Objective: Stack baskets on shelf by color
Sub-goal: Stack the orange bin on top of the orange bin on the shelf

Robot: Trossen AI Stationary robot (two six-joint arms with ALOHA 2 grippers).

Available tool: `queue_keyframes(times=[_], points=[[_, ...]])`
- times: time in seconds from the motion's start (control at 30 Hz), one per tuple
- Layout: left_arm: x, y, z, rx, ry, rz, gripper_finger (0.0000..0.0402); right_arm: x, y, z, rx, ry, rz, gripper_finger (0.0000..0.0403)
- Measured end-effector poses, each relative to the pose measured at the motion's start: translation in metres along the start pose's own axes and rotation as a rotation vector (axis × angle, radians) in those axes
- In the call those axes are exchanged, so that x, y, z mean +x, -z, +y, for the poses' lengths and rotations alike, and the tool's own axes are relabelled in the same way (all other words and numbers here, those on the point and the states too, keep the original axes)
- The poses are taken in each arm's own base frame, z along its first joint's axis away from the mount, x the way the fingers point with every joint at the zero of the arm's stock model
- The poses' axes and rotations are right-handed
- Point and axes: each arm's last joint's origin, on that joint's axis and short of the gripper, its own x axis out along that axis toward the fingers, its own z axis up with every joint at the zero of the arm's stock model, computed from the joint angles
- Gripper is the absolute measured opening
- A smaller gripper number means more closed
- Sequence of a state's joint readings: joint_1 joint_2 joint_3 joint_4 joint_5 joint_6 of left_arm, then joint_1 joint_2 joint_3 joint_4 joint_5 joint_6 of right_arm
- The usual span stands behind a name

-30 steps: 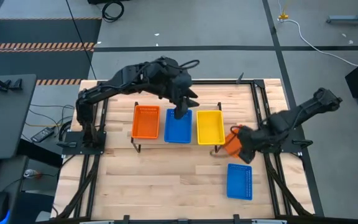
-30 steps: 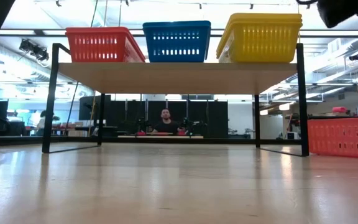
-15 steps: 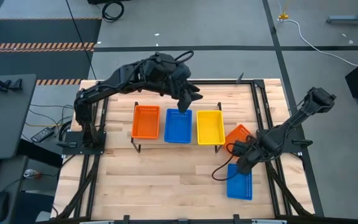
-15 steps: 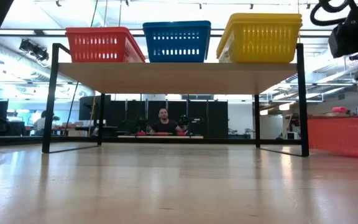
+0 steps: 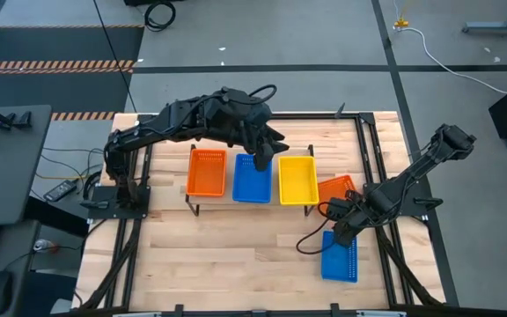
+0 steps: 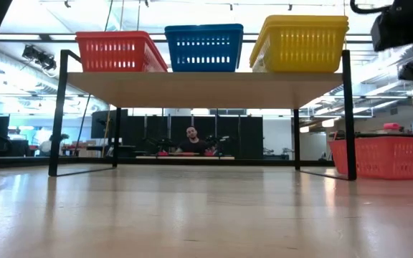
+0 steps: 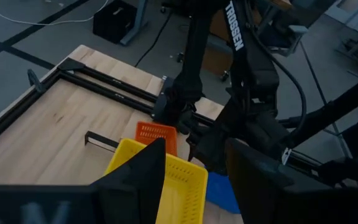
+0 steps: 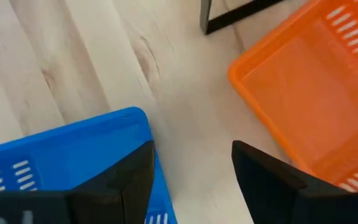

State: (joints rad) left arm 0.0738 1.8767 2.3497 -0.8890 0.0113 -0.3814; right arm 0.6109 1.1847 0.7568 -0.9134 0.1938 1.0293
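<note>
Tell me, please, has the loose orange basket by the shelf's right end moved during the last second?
Yes. In the high view the orange basket now lies flat on the table beside the yellow basket, free of the right end effector, which previously covered it.

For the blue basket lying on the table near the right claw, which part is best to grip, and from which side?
Grip a rim wall of the blue basket, coming from above. It lies flat and open side up, so one finger can go inside and one outside. The end wall nearest the open right claw looks easiest; the orange basket lies apart.
</note>
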Motion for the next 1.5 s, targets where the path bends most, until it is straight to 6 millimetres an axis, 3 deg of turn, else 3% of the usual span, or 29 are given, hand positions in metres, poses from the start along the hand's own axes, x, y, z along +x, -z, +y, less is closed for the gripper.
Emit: queue_keyframes(times=[0.2, 0.37, 0.63, 0.83, 0.97, 1.27, 1.37, 1.5], points=[[0.000, 0.000, 0.000, 0.008, 0.000, 0.000, 0.0174, -0.010, -0.007, -0.003, -0.092, 0.131, -0.149, 0.0218], [0.000, 0.001, 0.000, 0.046, -0.003, 0.007, 0.0174, 0.005, -0.005, -0.007, -0.189, 0.199, -0.184, 0.0218], [0.000, 0.003, 0.001, 0.056, -0.011, 0.029, 0.0174, 0.031, 0.006, -0.013, -0.165, 0.158, -0.009, 0.0219], [0.000, 0.005, 0.002, 0.099, -0.017, 0.050, 0.0174, 0.023, 0.025, -0.028, -0.094, 0.198, 0.330, 0.0204], [0.000, 0.004, 0.004, 0.103, -0.021, 0.048, 0.0174, 0.009, 0.030, -0.028, -0.045, 0.134, 0.413, 0.0189], [0.000, 0.004, 0.005, 0.127, -0.022, 0.047, 0.0174, -0.045, 0.007, -0.018, 0.110, 0.021, 0.103, 0.0173], [0.000, 0.003, 0.005, 0.126, -0.022, 0.043, 0.0174, -0.047, 0.004, -0.019, 0.184, 0.033, 0.024, 0.0172], [0.000, 0.003, 0.005, 0.122, -0.021, 0.041, 0.0174, -0.032, 0.001, -0.010, 0.242, -0.013, -0.053, 0.0172]])
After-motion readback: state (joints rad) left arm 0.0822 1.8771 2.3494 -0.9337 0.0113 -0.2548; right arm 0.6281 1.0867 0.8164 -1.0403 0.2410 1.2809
